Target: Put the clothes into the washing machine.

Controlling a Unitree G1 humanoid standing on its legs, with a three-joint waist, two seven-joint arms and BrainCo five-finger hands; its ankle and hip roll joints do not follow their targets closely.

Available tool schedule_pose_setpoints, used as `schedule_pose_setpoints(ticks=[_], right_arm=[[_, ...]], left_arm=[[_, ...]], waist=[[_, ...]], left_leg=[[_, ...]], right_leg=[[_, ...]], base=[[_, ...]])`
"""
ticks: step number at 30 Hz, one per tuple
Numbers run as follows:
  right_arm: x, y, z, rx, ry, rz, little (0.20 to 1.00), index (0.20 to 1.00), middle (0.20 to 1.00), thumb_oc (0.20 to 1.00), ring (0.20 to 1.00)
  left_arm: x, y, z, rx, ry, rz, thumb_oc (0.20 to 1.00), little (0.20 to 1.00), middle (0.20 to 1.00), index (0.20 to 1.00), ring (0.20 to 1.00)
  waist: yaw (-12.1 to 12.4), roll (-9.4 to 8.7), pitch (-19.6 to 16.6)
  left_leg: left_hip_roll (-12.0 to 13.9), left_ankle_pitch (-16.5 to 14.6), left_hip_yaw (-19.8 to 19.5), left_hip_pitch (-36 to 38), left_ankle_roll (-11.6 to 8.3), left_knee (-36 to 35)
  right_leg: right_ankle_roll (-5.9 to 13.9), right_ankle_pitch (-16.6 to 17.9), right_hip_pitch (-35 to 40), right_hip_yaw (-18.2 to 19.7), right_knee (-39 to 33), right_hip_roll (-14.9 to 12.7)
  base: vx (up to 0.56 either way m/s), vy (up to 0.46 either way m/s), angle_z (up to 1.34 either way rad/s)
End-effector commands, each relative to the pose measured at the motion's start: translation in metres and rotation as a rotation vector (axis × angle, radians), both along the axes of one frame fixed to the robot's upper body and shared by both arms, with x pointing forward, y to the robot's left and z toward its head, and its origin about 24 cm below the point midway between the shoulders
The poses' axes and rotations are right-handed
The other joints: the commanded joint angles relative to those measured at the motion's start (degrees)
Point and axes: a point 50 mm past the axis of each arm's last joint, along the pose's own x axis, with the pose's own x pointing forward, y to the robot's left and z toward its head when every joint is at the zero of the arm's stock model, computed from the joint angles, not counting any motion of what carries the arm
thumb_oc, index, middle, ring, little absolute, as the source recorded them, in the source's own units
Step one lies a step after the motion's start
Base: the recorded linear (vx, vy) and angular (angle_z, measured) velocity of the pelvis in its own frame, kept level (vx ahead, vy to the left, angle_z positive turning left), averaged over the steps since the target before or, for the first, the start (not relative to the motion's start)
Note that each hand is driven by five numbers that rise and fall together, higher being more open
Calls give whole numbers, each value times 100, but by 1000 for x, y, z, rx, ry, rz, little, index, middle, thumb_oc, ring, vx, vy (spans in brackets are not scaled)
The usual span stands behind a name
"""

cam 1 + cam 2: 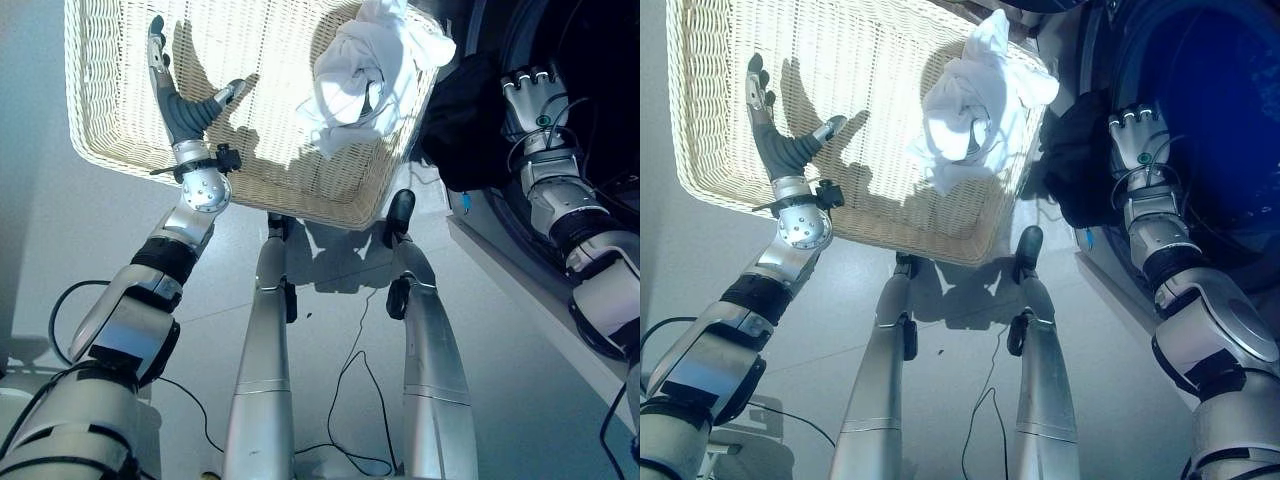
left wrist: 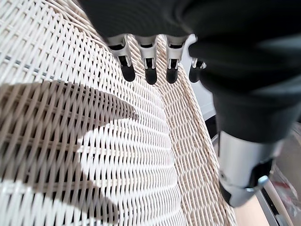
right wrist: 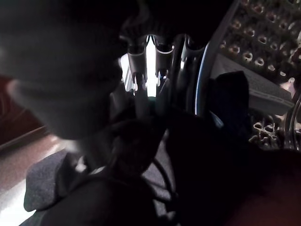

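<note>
Presently the left hand is seen spread open, fingers straight and thumb apart, over the bare woven floor of the wicker basket near its left edge, with nothing held. A bundle of white clothes is seen lying against the basket's right rim, the side next to the washing machine. A dark garment is bunched at the machine's door opening, and the right hand is pressed against it; whether its fingers grip the cloth cannot be told
</note>
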Motion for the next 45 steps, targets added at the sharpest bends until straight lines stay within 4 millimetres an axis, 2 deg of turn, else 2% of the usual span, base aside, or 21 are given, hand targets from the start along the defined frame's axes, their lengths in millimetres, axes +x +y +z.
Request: schedule_pose_setpoints(ticks=[1, 11, 16, 17, 21, 22, 24, 27, 28, 29, 30, 33, 35, 39, 42, 44, 45], right_arm=[[-4, -13, 8, -93, 20, -62, 200, 200, 200, 200, 200], [-3, -8, 6, -105, 18, -26, 200, 200, 200, 200, 200], [-4, -8, 6, -53, -2, -1, 200, 200, 200, 200, 200], [-5, -10, 6, 51, -31, 23, 200, 200, 200, 200, 200], [-7, -13, 8, 258, -108, 84, 200, 200, 200, 200, 200], [-8, -13, 10, 422, -182, 136, 200, 200, 200, 200, 200], [-9, -14, 10, 468, -202, 146, 200, 200, 200, 200, 200], [-13, -19, 13, 813, -341, 216, 200, 200, 200, 200, 200], [-16, -24, 11, 1055, -438, 265, 200, 200, 200, 200, 200], [-17, -24, 10, 1086, -453, 271, 200, 200, 200, 200, 200], [-19, -30, 6, 1315, -544, 329, 200, 200, 200, 200, 200], [-22, -38, 0, 1580, -662, 405, 200, 200, 200, 200, 200], [-28, -55, -6, 1835, -817, 478, 200, 200, 200, 200, 200], [-34, -74, -15, 2020, -945, 481, 200, 200, 200, 200, 200], [-41, -88, -10, 2076, -1042, 469, 200, 200, 200, 200, 200], [-67, -123, 7, 2099, -1339, 479, 200, 200, 200, 200, 200], [-71, -128, 9, 2093, -1378, 484, 200, 200, 200, 200, 200]], left_arm=[[-3, -4, 9, -67, -65, -50, 1000, 1000, 1000, 1000, 1000], [-4, -4, 9, -67, -68, -49, 1000, 1000, 1000, 1000, 1000], [-4, -3, 8, -69, -65, -49, 1000, 1000, 1000, 1000, 1000], [-4, -4, 7, -71, -66, -50, 1000, 1000, 1000, 1000, 1000], [-4, -4, 6, -75, -66, -51, 1000, 1000, 1000, 1000, 1000], [-4, -4, 6, -79, -67, -51, 1000, 1000, 1000, 1000, 1000], [-4, -3, 5, -83, -68, -50, 1000, 1000, 1000, 1000, 1000], [-6, -2, 3, -95, -70, -49, 1000, 1000, 1000, 1000, 1000], [-7, -1, 1, -101, -70, -47, 1000, 1000, 1000, 1000, 1000], [-7, -1, 0, -102, -70, -47, 1000, 1000, 1000, 1000, 1000], [-8, 2, -3, -112, -70, -47, 1000, 1000, 1000, 1000, 1000], [-9, 4, -6, -123, -69, -41, 1000, 1000, 1000, 1000, 1000], [-10, 6, -7, -133, -67, -35, 1000, 1000, 1000, 1000, 1000], [-9, 6, -6, -128, -62, -26, 1000, 1000, 1000, 1000, 1000], [-9, 9, -2, -123, -59, -18, 1000, 1000, 1000, 1000, 1000], [-10, 21, -2, -109, -49, 0, 1000, 1000, 1000, 1000, 1000], [-10, 23, -3, -108, -48, 1, 1000, 1000, 1000, 1000, 1000]], waist=[[-105, 326, -116], [-115, 311, -116], [-121, 313, -116], [-129, 314, -116], [-141, 331, -116], [-156, 339, -116], [-165, 343, -116], [-193, 342, -116], [-215, 338, -116], [-215, 337, -116], [-237, 341, -116], [-260, 317, -116], [-280, 295, -116], [-283, 258, -116], [-277, 242, -116], [-283, 211, -116], [-284, 203, -116]], left_leg=[[-325, -422, -86, -70, 279, 442], [-321, -414, -98, -95, 278, 432], [-322, -411, -103, -86, 278, 423], [-315, -413, -99, -102, 277, 431], [-324, -420, -91, -82, 276, 421], [-331, -426, -85, -76, 271, 415], [-324, -428, -80, -78, 266, 417], [-314, -450, -65, -65, 262, 414], [-318, -492, -61, -55, 252, 420], [-317, -498, -60, -52, 250, 420], [-305, -527, -53, -29, 238, 385], [-281, -565, -52, -25, 222, 389], [-228, -592, -37, 13, 198, 360], [-194, -575, -47, 30, 181, 332], [-181, -580, -73, 66, 166, 307], [-136, -631, -117, 111, 150, 336], [-129, -636, -124, 117, 150, 339]], right_leg=[[339, 240, 231, -330, -228, 296], [338, 247, 207, -320, -231, 305], [335, 251, 213, -307, -239, 314], [332, 251, 195, -306, -231, 310], [331, 259, 196, -287, -238, 323], [332, 253, 199, -267, -245, 337], [331, 247, 197, -263, -238, 339], [328, 233, 192, -243, -225, 345], [338, 224, 192, -228, -235, 344], [339, 223, 194, -225, -239, 346], [347, 224, 206, -214, -278, 347], [355, 223, 200, -197, -286, 351], [367, 228, 217, -190, -296, 342], [384, 271, 231, -197, -296, 332], [377, 269, 264, -197, -315, 354], [383, 271, 327, -198, -317, 371], [383, 275, 340, -201, -326, 375]], base=[[0, 0, 0], [0, -1, 0], [0, 0, 0], [0, 0, 0], [0, 0, 0], [0, 0, 0], [0, 0, 0], [0, 0, 0], [0, 0, 0], [0, 0, 0], [0, 0, 0], [0, 0, 0], [0, 0, 0], [-3, -27, -5], [1, -60, -7], [2, -97, -7], [-6, -83, -6]])
